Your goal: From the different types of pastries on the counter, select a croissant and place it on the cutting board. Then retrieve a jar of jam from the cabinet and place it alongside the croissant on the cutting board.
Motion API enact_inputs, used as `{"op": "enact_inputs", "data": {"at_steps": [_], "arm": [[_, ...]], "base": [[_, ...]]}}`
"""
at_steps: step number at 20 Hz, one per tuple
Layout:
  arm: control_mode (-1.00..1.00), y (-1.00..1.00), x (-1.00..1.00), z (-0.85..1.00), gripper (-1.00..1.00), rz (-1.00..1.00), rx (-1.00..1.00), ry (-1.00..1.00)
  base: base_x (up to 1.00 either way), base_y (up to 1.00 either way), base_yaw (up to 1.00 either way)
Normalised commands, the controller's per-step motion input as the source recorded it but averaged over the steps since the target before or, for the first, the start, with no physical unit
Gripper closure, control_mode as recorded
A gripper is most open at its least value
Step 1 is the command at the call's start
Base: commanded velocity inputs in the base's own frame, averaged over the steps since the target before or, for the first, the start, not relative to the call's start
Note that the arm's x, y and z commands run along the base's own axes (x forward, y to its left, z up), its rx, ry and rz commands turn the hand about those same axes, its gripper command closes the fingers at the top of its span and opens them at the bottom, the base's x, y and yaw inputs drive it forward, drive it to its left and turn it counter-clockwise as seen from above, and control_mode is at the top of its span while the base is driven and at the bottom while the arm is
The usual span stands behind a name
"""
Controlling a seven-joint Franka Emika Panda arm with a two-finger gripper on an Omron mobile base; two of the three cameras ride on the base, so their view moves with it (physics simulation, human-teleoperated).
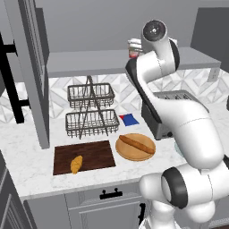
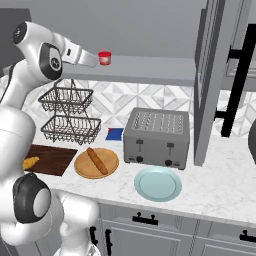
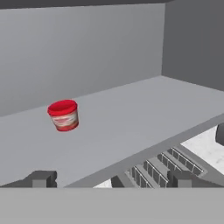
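Gripper (image 3: 111, 178) stood wide open and empty, raised to shelf height in the cabinet (image 2: 150, 70), with the jar (image 3: 64, 115) ahead of it and well apart, off to one side of the fingers' line in the hand view. I judged the first half of the task done: the croissant (image 1: 76, 164) lay on the board (image 1: 89, 154), near its front edge. The step in hand was the reach for the jar. To do it well I would swing the hand until the jar sat midway between the two fingertips (image 3: 41, 178), then advance level over the shelf (image 3: 131, 118), keeping the fingers above its front lip, and close low on the squat body, not on the lid. The open door (image 1: 33, 71) stood to one side and called for clearance on the way back down. From the left base view the arm covered most of the jar; in the right base view the fingers themselves were hard to make out against the shelf. The jar's label was too small to read.
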Motion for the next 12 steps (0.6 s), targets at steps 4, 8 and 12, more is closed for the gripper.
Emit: {"op": "enact_inputs", "data": {"at_steps": [4,8,12], "arm": [[-1.00,-0.02,0.05,-0.45,-1.00,0.05,0.00,-0.02],[-1.00,0.00,0.52,-0.17,-1.00,0.08,0.02,-0.01],[-1.00,0.00,0.74,0.00,-1.00,0.09,0.03,0.00]], "base": [[0.00,0.00,0.00],[0.00,0.00,0.00],[0.00,0.00,0.00]]}}
